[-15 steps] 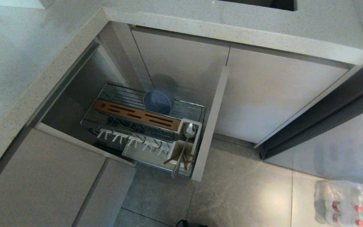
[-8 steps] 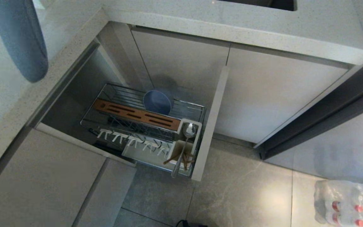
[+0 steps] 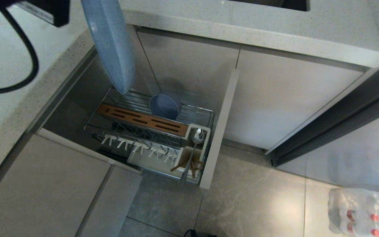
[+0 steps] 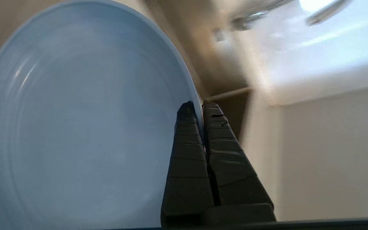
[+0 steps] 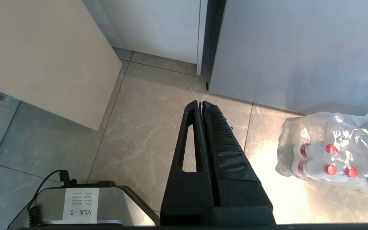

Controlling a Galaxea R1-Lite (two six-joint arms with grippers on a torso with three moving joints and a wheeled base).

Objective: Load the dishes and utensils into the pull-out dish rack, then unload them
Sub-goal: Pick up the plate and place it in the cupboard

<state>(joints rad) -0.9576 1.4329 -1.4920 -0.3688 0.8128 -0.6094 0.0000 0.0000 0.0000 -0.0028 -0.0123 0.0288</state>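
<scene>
My left gripper [image 4: 200,105] is shut on the rim of the light-blue plate [image 4: 81,127]. In the head view the plate [image 3: 110,42] hangs on edge, high above the back left of the pull-out dish rack [image 3: 117,128]; the gripper itself is out of that view. The light-blue bowl [image 3: 164,107] stands tilted in the rack behind the slotted wooden strip [image 3: 141,120]. The silver spoon [image 3: 192,151] and the wooden chopsticks [image 3: 194,166] sit in the white utensil cup [image 3: 206,138]. My right gripper [image 5: 201,103] hangs shut and empty over the floor tiles.
The rack's beige front panel [image 3: 220,128] juts out over the floor. A stone countertop [image 3: 248,29] runs above the cabinets. A shrink-wrapped pack of bottles [image 3: 364,210] lies on the floor at the right. A black cable [image 3: 28,65] loops at top left.
The plate has swung in from the far left edge of the head view to above the rack's back left, and the left arm's cable has come into view. The right arm has not moved.
</scene>
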